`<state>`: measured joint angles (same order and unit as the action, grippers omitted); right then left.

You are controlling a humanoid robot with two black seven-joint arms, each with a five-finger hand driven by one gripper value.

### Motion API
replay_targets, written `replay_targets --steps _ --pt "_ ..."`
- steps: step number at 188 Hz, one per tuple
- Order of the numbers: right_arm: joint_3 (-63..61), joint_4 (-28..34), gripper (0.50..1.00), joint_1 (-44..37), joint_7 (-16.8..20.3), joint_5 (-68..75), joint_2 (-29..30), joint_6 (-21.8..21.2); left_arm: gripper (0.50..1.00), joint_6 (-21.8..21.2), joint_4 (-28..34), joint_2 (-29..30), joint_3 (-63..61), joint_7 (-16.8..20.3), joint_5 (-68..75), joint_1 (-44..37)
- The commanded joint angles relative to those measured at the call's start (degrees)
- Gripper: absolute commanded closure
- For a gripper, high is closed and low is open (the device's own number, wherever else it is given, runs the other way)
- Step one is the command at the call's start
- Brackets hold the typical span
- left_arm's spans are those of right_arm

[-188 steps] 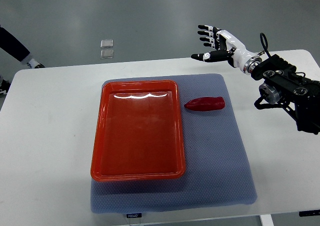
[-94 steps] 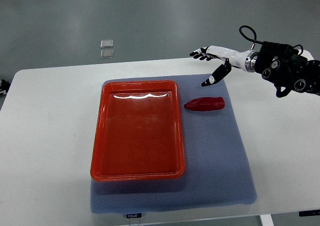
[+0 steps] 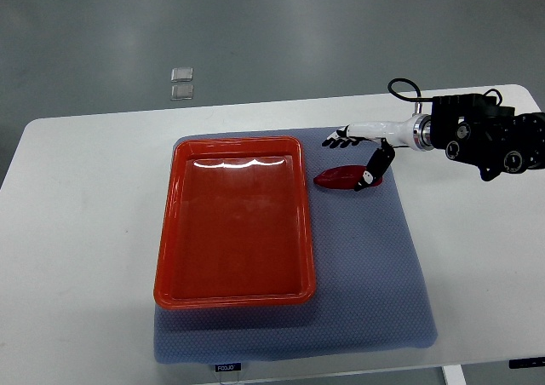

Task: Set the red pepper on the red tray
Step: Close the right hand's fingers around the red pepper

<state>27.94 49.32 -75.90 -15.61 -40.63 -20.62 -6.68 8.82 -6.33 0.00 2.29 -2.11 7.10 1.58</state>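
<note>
Red pepper [image 3: 344, 177] first, since it is my target: a glossy, tapered pod, pointed toward the left, lying on the mat just right of the tray's far right corner and apart from its rim.

Working down from the biggest thing, the desk [image 3: 77, 232] is a smooth white slab with rounded corners. On it lies a blue-grey mat [image 3: 375, 274] with a fine dimpled weave, soft-edged and roughly rectangular. On the left part of the mat sits the red tray [image 3: 170, 240], shiny moulded plastic, rectangular with rounded corners and a raised lip, its flat floor catching a streak of light along the far edge.

My right arm [image 3: 485, 134] comes in from the right, a cluster of black round-jointed housings with a looped cable, narrowing to a white wrist. My right hand [image 3: 362, 146] is over the pepper, its fingers [image 3: 336, 138] spread and released, holding nothing; the long ones reach left past the pod's far side while the dark-tipped thumb [image 3: 371, 170] hangs down over its right, thicker end. I cannot tell whether the thumb touches the skin.
</note>
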Motion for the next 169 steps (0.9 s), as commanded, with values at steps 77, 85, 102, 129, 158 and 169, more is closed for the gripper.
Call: replay_targets --steps 77,85,102,129,158,169 --pt "4.4 -1.0 0.595 0.6 5.8 -0.1 2.9 6.1 0.500 0.0 0.0 0.0 0.0 0.0 0.0 0.0" --pt "4.4 -1.0 0.595 0.6 7.0 -0.1 2.9 6.1 0.500 0.0 0.0 0.0 0.0 0.0 0.0 0.0" --pt "4.4 -1.0 0.595 0.4 8.2 -0.1 2.9 6.1 0.500 0.0 0.0 0.0 0.0 0.0 0.0 0.0" --pt "4.4 -1.0 0.617 0.2 8.4 -0.1 2.9 6.0 0.500 0.0 0.0 0.0 0.0 0.0 0.0 0.0" --pt "4.4 -1.0 0.691 0.2 8.3 -0.1 2.9 5.9 0.500 0.0 0.0 0.0 0.0 0.0 -0.1 0.0" --pt "4.4 -0.9 0.711 0.3 8.2 -0.2 2.9 5.6 0.500 0.0 0.0 0.0 0.0 0.0 0.0 0.0"
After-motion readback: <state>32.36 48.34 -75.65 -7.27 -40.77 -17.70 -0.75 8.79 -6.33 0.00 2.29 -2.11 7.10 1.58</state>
